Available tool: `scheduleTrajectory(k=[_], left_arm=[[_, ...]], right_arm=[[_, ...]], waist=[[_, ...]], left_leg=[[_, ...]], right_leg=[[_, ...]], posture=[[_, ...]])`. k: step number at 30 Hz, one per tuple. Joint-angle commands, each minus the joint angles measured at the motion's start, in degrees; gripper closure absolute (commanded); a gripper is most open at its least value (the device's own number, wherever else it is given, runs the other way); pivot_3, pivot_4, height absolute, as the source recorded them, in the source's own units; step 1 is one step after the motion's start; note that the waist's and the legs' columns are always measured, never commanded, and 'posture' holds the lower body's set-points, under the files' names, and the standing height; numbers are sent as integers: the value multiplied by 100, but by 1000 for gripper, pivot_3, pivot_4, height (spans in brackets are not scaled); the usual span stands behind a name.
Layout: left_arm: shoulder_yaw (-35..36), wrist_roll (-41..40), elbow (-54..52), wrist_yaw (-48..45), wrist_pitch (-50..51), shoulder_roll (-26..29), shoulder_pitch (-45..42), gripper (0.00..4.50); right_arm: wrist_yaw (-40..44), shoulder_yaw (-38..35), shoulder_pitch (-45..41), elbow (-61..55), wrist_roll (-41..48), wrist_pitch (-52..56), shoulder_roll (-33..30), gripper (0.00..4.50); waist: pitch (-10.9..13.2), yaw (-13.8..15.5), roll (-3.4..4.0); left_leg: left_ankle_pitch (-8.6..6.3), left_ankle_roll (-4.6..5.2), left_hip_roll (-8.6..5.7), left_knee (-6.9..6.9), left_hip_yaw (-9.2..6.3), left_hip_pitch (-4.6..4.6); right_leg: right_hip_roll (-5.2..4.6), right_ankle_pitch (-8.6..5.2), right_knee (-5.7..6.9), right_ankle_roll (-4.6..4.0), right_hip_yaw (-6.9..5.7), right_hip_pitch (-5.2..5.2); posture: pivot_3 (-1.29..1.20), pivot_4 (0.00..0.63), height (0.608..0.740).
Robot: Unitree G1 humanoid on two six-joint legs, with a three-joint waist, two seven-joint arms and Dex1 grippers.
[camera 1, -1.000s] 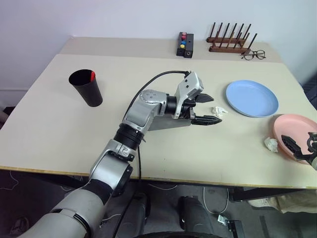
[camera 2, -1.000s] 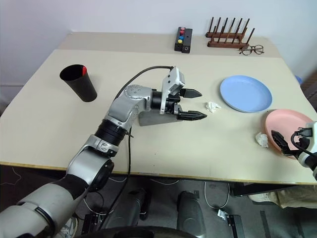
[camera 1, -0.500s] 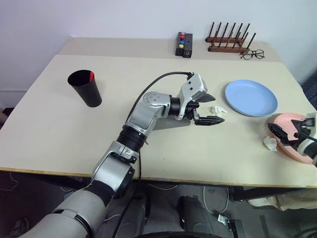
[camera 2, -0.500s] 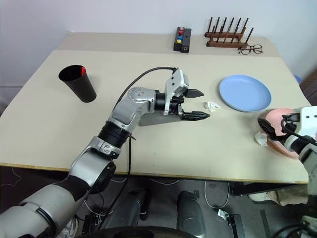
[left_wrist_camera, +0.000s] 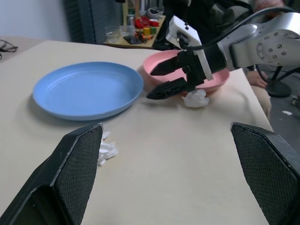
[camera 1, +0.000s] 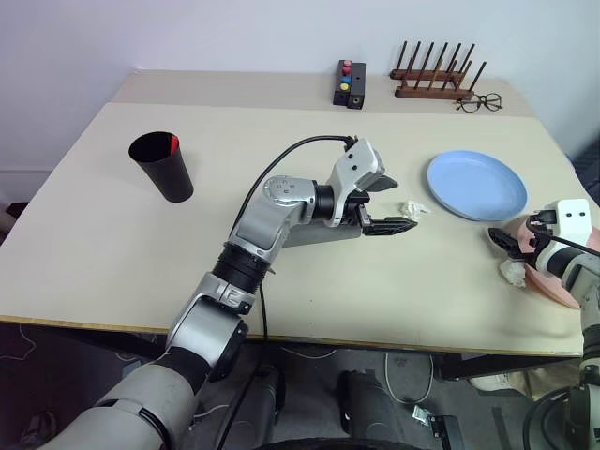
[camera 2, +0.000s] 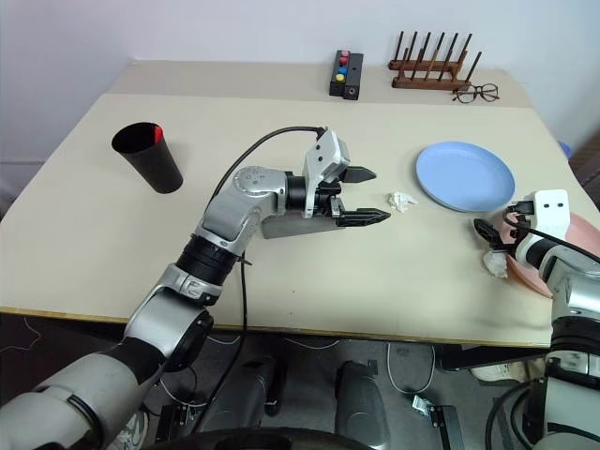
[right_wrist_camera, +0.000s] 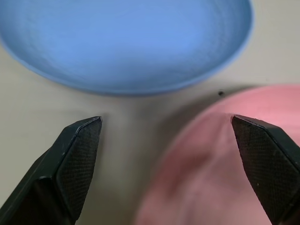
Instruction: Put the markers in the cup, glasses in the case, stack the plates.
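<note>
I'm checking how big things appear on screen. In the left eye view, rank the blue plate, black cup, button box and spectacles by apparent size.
1. Blue plate
2. Black cup
3. Spectacles and button box look too alike to rank; both sit farthest away, so they look smaller than they are.

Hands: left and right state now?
Left hand: open, holding nothing, above the table.
Right hand: open, empty, by the pink plate's rim.

wall: white | table: beige | floor: grey
</note>
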Motion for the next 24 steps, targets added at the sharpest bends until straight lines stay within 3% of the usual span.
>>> scheduleTrajectory(k=[1,4,7,14,24], left_arm=[[-13,-95,-256,56,15,-15,12,42],[-12,-99,-259,69,22,-18,10,42],[-12,-109,-230,74,11,-33,-14,0],[-29,-115,-181,60,-22,-68,-26,0],[-63,-137,-169,78,-34,-83,-1,0]], right_arm=[[-62,-236,21,-226,13,-28,-249,0],[-72,-305,208,-369,48,48,-279,0],[-194,-299,345,-411,-32,103,-319,849],[-219,-342,600,-843,37,370,-361,4328],[-466,-340,797,-1632,-106,328,-315,4428]], waist=[[0,0,0],[0,5,0],[0,7,0],[0,-13,0],[0,-5,2]], left_leg=[[0,0,0,0,0,0],[0,0,0,0,0,0],[0,0,0,1,0,0],[0,0,0,0,0,0],[0,0,1,0,1,0]], right_leg=[[0,0,0,0,0,0],[0,0,0,0,0,0],[0,0,0,0,0,0],[0,-1,0,0,0,0],[0,-1,0,0,1,0]], posture=[[0,150,740],[0,150,740],[0,150,740],[0,150,740],[0,150,740]])
